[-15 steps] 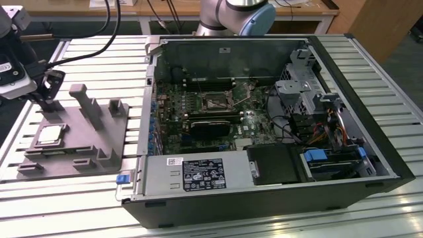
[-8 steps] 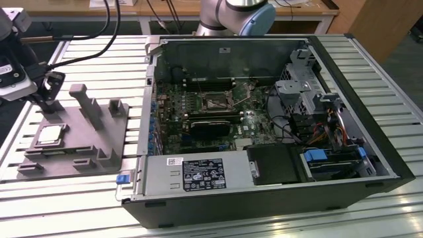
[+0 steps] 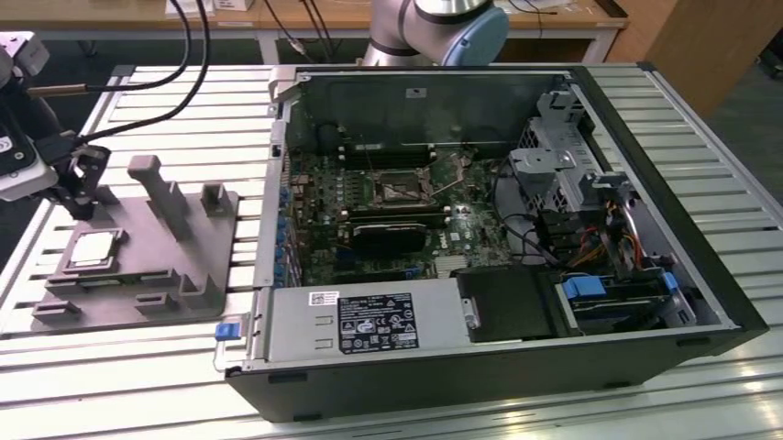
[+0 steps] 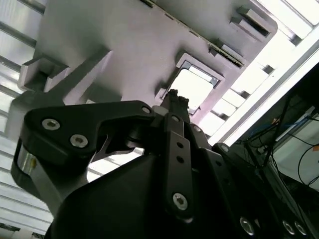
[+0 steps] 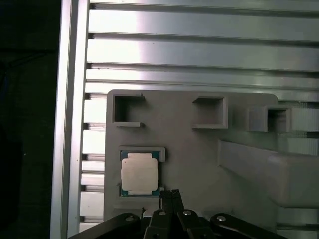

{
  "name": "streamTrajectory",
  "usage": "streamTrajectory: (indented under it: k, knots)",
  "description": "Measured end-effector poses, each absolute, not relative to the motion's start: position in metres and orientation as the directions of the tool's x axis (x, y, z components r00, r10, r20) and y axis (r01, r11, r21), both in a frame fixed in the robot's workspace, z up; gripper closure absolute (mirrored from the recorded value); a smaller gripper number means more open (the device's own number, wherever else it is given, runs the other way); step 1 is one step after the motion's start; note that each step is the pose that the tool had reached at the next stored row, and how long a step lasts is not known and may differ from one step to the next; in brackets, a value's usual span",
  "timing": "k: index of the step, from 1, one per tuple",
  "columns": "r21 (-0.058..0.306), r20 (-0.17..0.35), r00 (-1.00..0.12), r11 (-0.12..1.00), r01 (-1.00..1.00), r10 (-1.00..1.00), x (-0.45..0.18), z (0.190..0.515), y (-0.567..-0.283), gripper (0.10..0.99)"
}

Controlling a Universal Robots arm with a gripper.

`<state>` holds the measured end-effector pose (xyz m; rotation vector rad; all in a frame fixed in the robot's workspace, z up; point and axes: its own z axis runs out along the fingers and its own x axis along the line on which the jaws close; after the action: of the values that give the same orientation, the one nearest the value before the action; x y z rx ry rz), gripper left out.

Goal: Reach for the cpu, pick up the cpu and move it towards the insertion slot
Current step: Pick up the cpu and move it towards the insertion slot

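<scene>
- Your claw [image 3: 81,209] hangs low over the grey fixture [image 3: 171,266], which sits on the slatted metal desk [image 3: 159,101] at the exterior view's left end.
- In the first wrist view, its two fingertips [image 5: 166,195] are pressed together with nothing between them.
- The cpu [image 5: 140,173] lies flat in a square recess of the fixture, silvery top up. It is just beside the claw tips and not gripped.
- In the second wrist view, you see the cpu as a bright square just past the claw's tip.
- The insertion slot [image 3: 402,191] is well apart from the claw, off toward the exterior view's right.
- It sits on the green board [image 3: 321,246] inside the open computer case [image 3: 465,371], with a dark centre inside a shiny metal frame.
</scene>
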<state>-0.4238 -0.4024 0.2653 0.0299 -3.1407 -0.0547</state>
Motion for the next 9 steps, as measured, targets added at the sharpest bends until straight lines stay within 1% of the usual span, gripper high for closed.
streamTrajectory:
  k: [9]
  knots:
    - [0.035,0.000,-1.000,0.999,-0.019,-0.019,-0.4279,0.2595,-0.4024,0.980]
